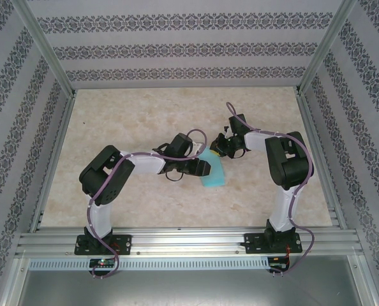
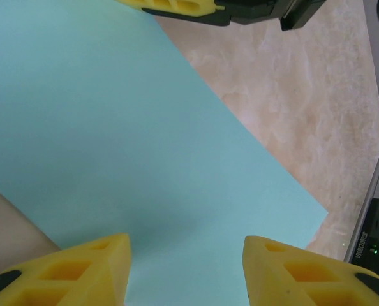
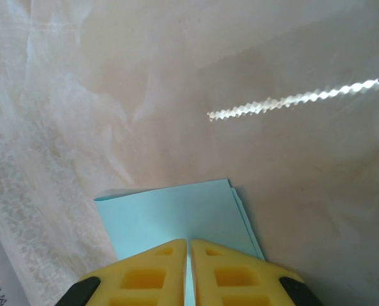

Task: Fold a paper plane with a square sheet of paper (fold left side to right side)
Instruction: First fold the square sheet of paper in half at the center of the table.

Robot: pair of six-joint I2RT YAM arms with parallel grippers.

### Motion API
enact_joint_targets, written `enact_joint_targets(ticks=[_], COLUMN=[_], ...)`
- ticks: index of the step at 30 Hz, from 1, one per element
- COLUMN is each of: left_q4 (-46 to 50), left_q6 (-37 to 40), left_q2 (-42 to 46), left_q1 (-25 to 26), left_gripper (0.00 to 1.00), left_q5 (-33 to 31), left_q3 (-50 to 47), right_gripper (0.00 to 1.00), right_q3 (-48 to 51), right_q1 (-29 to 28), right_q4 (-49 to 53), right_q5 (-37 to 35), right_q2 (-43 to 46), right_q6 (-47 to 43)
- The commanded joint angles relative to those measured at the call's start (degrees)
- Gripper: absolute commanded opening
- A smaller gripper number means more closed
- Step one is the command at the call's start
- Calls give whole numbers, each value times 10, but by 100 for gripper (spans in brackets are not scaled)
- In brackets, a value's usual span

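Thin light-turquoise square sheet of paper [image 1: 215, 173] lies flat on mottled beige stone-look worktop [image 1: 132, 115], mid-table, between both arms. Directly above it: left gripper [image 2: 186, 243], jaws released, paper showing through gap; judged best placed for next crease. At far edge: right gripper [image 3: 189, 243], jaws clenched, tips over paper; pinching or merely pressing, cannot tell. Paper matte, smooth, doubled layers along right edge. Visible long axis near-to-far, slightly tilted.

Open tabletop [image 1: 145, 108] ran far, left and near of centre. Left gripper [image 1: 202, 167] and right gripper [image 1: 220, 148] crowded the paper sheet [image 1: 215, 177] mid-table; patterned walls [image 1: 17, 127] bounded both sides.
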State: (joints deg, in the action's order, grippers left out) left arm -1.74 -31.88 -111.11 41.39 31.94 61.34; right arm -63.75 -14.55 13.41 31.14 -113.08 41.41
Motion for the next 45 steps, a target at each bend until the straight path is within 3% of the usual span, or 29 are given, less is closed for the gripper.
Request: enact_joint_targets(ticks=[1,18,45], left_q4=[8,60,91], left_q6=[21,48,54], left_q2=[-11,-26,46], left_q1=[13,29,81], left_gripper=[51,51,54], left_q5=[11,3,0], left_q3=[-4,9,-57], right_gripper=[13,13,12], right_q3=[-1,-4,-13], right_q1=[-4,-6,-7], right_q4=[33,41,50], right_q5=[-41,-47,-51], right_q2=[-22,-25,-31], right_q6=[-12,-14,-15])
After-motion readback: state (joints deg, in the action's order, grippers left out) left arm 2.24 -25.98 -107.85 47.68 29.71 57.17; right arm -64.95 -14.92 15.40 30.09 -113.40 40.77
